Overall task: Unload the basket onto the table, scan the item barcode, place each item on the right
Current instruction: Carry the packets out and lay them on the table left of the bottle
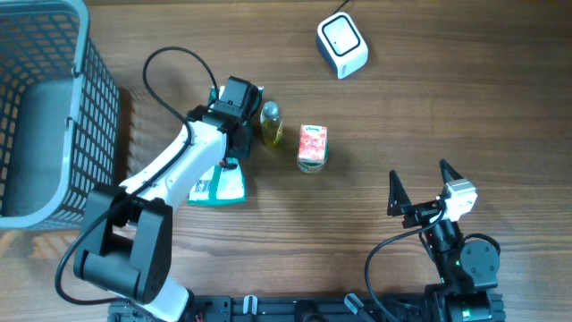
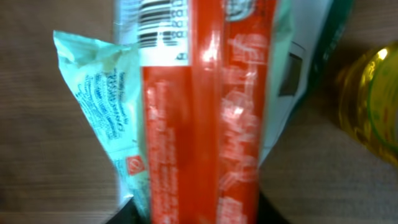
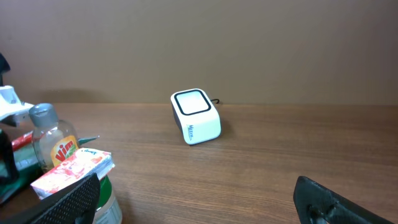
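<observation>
The left gripper (image 1: 239, 134) straddles a red packet (image 2: 199, 124); whether its fingers pinch the packet or only flank it cannot be told; the barcode (image 2: 163, 22) faces the wrist camera; behind the packet is a pale green pouch (image 2: 93, 81), with a yellow bottle (image 1: 271, 123) just beside, left of the table's (image 1: 402, 107) middle; a small carton (image 1: 313, 148) stands near; the white scanner (image 1: 342, 45) sits well apart near the far edge; a grey basket (image 1: 45, 116) fills the far left corner; the right gripper (image 1: 420, 186) is spread wide, empty, by the near edge.
</observation>
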You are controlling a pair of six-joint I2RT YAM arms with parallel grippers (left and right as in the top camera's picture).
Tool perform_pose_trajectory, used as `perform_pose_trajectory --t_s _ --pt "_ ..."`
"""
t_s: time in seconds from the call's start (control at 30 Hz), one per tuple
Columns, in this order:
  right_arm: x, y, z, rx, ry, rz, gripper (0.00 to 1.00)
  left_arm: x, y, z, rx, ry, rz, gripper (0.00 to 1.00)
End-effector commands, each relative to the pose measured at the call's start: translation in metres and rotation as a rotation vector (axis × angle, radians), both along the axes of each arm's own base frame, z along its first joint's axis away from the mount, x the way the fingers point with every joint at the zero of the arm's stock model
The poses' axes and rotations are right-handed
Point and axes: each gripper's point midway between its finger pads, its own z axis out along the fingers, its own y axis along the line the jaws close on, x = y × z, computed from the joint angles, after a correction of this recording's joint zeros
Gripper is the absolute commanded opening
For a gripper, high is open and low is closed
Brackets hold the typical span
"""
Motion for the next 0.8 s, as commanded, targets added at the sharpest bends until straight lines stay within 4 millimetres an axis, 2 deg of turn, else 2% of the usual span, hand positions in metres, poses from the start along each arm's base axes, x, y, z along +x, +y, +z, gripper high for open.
perform_pose_trajectory --t_s 0.0,0.03,0.1,0.13,0.2,0.33,0.43,0.63,0.77 --pt "0.000 -0.002 0.001 -0.006 -0.006 -0.008 1.00 -0.009 -0.020 -0.008 -0.115 0.053 -0.029 0.51" --pt "0.000 -0.002 0.001 -0.006 -0.006 -0.008 1.00 -0.010 -0.022 -0.009 -0.125 0.059 -0.031 0.57" --pt "0.000 -0.002 0.001 -0.006 -0.006 -0.008 1.00 -0.013 -0.022 -0.009 -0.124 0.068 -0.032 0.77" --pt "0.000 -0.002 0.001 -0.006 -0.006 -0.008 1.00 -0.013 -0.022 -0.009 -0.123 0.072 -0.031 0.83" --pt "0.000 -0.002 0.001 -0.006 -0.006 -0.008 1.00 -0.014 -0.021 -0.009 -0.122 0.074 -0.031 0.89" --pt "0.000 -0.002 0.001 -0.006 -0.006 -0.008 1.00 -0.008 -0.019 0.005 -0.137 0.032 -0.021 0.94" --pt "0.000 -0.002 0.001 -0.006 -0.006 -0.008 1.00 0.000 -0.012 0.032 -0.182 -0.040 0.036 0.98" --pt "0.000 -0.002 0.001 -0.006 -0.006 -0.008 0.99 0.006 0.004 0.089 -0.410 -0.155 0.146 0.95" --pt "0.000 -0.002 0.001 -0.005 -0.006 -0.008 1.00 0.006 0.018 0.094 -0.450 -0.162 0.186 1.00"
